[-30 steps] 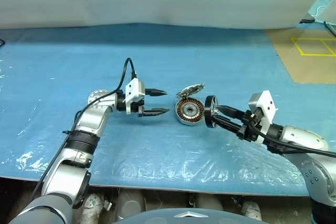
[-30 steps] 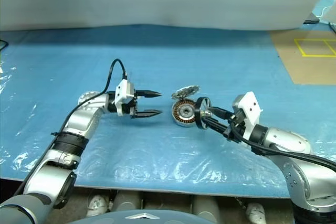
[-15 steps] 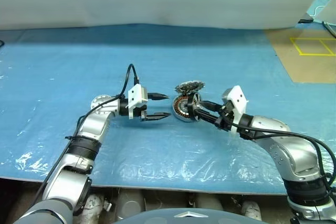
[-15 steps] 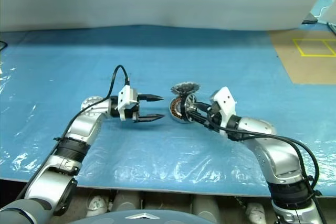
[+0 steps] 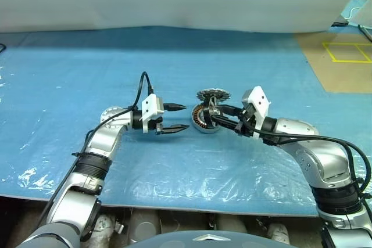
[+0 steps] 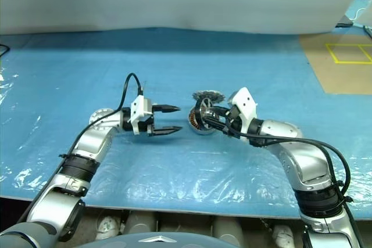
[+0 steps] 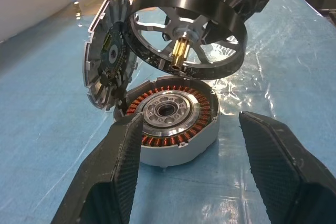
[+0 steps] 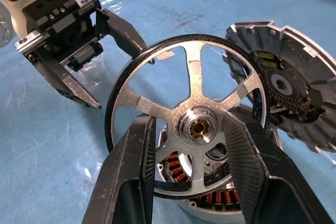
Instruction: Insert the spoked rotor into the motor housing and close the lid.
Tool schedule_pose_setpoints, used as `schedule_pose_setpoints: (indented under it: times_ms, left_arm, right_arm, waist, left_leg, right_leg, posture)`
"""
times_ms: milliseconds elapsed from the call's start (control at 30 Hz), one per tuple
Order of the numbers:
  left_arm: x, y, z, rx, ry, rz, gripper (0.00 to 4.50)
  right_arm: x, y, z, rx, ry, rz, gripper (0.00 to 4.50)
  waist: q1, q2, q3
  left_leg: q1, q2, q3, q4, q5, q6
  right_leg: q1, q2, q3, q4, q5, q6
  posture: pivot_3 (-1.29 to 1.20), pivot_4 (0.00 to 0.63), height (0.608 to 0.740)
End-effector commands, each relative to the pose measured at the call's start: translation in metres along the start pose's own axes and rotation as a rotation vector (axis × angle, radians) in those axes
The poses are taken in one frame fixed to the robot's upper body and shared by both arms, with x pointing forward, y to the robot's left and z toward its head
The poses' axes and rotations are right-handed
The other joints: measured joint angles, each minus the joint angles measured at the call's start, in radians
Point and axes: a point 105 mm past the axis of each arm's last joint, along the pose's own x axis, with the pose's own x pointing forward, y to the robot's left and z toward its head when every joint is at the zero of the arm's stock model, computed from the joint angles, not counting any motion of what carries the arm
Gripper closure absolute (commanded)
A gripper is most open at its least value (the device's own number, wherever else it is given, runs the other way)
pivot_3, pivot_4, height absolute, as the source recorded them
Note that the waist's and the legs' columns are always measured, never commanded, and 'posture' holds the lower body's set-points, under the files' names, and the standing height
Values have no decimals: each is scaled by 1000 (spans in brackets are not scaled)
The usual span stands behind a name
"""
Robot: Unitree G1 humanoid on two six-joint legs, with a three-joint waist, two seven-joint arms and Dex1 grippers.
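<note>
Right wrist view: right tool (image 8: pixel 191 182) clamped on silver-spoked, dark-rimmed spoked rotor (image 8: pixel 189 116); left tool (image 7: pixel 202 169) agape.

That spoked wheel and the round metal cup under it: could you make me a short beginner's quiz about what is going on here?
1. True or false: the spoked wheel already sits inside the metal cup.
2. Which pincer holds the wheel? A) left B) right C) neither
3. Fill in: the finned lid stands tilted ____ beside the cup.

Key
1. False: it hangs tilted just above the cup, its brass shaft not yet in the hub.
2. B: the right pincer grips it; the left pincer is open, on the cup's other side.
3. open
</note>
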Motion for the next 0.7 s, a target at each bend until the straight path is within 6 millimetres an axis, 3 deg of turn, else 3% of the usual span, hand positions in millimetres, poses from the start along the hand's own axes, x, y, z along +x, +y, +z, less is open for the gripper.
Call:
schedule_pose_setpoints:
  times_ms: [33, 133, 267, 700]
  left_arm:
    - [3, 0, 8, 31, -22, -2, 1469]
    - [4, 0, 9, 33, -24, -4, 1469]
    - [5, -2, 9, 32, -25, -9, 1469]
    - [7, 0, 9, 32, -27, -8, 1469]
  right_arm:
    - [3, -7, -3, 18, -4, -20, 2921]
    - [4, -17, -20, 11, 50, -57, 2921]
    - [10, -15, -10, 30, 3, -51, 2921]
    - [11, -10, -15, -123, 101, 37, 2921]
  waist:
    - [0, 0, 0]
    - [0, 0, 0]
    - [-3, 0, 0]
    - [0, 0, 0]
  left_leg:
    - [0, 0, 0, 0, 0, 0]
    - [0, 0, 0, 1, 0, 0]
    - [1, 0, 0, 1, 0, 0]
    - [1, 0, 0, 3, 0, 0]
  right_leg:
    - [0, 0, 0, 0, 0, 0]
    - [0, 0, 0, 1, 0, -1]
    - [0, 0, 0, 3, 0, -1]
    - [0, 0, 1, 5, -1, -1]
  posture:
    - [0, 150, 740]
    - [0, 150, 740]
    - [0, 150, 740]
    - [0, 150, 740]
